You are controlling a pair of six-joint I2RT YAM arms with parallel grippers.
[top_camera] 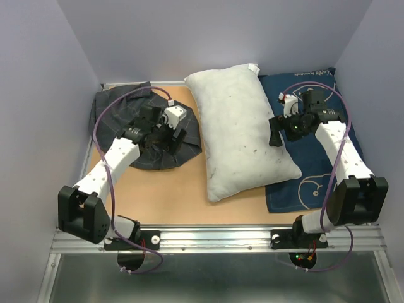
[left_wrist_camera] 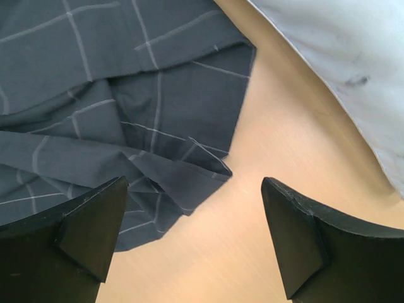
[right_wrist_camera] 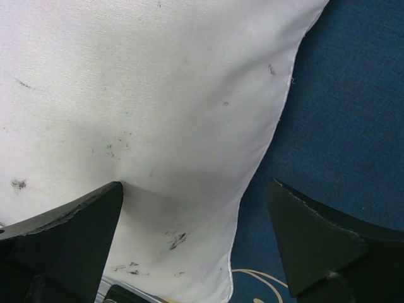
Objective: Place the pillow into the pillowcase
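While both arms reach out over the counter (top_camera: 170,189), the top view gives us this: pillow (top_camera: 243,132) lies in the middle, long axis running far to near and slanting slightly right, fully outside the pillowcase (top_camera: 187,146). Pillowcase is a crumpled heap at far left, its right edge just beside the pillow's left side. Left hand (top_camera: 169,136) hangs over that heap, jaws spread, nothing in them. Right hand (top_camera: 278,123) sits at the pillow's right edge, also spread wide, gripping nothing. Navy cloth (top_camera: 315,183) with white drawings lies flat on the right; the pillow's right side overlaps its left edge.

Left wrist view: both fingers (left_wrist_camera: 76,240) wide apart at the bottom of the frame. A folded corner of the pillowcase, grey with thin light grid lines, points into the gap between them. One finger is over the fabric, the other over bare counter. A strip of bare wood separates pillowcase and pillow, so near but not touching. Pillow fills the upper right corner. We can't tell whether the fingers touch the fabric.

Right wrist view: fingers (right_wrist_camera: 328,252) wide apart here too. One is over the pillow, and the white cover looks slightly dented at its tip; the other is over the navy cloth. The pillow's seamed edge runs down between them. Cover shows small dark specks and smudges.
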